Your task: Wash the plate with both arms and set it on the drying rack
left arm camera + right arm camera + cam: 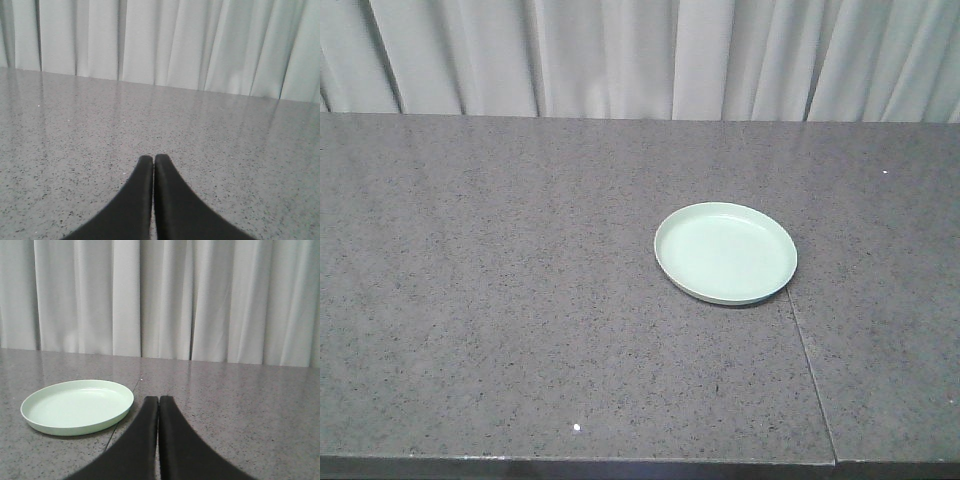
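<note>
Got the mint-green plate (725, 252) lying flat and empty on the speckled grey countertop (520, 300), right of centre, just beside a seam (810, 370). Seeing the left gripper (153, 159) pinched closed on nothing over bare counter, and the right gripper (158, 400) clamped empty too, near the plate's edge, not touching.

Looks like a staged lab or studio setup, tbh: long speckled grey stone-look surface (520, 300) with a seam (810, 372) running through it, backed the whole way by pale pleated curtain (620, 55).

Plate (725, 252) on counter (500, 300), right of centre
</note>
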{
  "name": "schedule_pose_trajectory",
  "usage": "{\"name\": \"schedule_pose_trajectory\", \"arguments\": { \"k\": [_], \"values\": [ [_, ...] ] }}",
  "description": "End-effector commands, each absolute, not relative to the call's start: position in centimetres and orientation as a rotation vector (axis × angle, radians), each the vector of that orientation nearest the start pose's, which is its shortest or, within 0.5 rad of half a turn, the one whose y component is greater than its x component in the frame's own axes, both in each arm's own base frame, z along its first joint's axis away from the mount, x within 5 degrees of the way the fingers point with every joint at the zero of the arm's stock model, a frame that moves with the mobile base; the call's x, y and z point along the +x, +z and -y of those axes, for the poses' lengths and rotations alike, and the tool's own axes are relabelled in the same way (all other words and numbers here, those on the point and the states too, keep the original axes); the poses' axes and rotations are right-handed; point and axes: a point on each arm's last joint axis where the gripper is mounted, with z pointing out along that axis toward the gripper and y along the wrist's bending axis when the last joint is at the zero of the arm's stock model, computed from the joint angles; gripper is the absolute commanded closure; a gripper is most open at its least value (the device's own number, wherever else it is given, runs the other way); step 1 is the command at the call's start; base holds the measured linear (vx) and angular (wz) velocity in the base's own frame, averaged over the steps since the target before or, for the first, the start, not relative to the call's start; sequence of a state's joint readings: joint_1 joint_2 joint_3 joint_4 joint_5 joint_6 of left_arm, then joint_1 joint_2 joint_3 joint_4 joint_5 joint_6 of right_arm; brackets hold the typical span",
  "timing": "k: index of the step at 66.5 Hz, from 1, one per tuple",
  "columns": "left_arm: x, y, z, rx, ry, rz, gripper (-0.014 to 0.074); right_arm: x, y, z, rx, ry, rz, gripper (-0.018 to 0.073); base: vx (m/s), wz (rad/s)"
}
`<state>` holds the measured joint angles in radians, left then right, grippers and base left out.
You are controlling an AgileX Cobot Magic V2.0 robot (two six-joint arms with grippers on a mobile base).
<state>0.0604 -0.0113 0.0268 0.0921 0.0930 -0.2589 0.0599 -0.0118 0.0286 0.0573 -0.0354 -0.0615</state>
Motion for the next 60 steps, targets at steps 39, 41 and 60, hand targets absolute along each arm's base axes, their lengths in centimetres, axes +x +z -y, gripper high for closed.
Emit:
{"name": "schedule_pose_trajectory", "arguments": {
  "k": [39, 41, 60],
  "values": [
    [5.6, 19.9, -0.4, -0.183, -0.091, -1.507, 0.0602, 3.8, 27.3, -0.4, 0.263, 0.467, -1.316, 0.0234, 0.00, 0.00],
    [5.6, 19.9, -0.4, -0.183, -0.091, -1.507, 0.0602, 3.7, 27.5, -0.4, 0.263, 0.467, -1.305, 0.0177, 0.00, 0.00],
    [5.6, 19.9, -0.4, -0.183, -0.091, -1.507, 0.0602, 3.7, 32.3, -0.3, 0.237, 0.438, -1.240, 0.0080, 0.00, 0.00]
  ]
}}
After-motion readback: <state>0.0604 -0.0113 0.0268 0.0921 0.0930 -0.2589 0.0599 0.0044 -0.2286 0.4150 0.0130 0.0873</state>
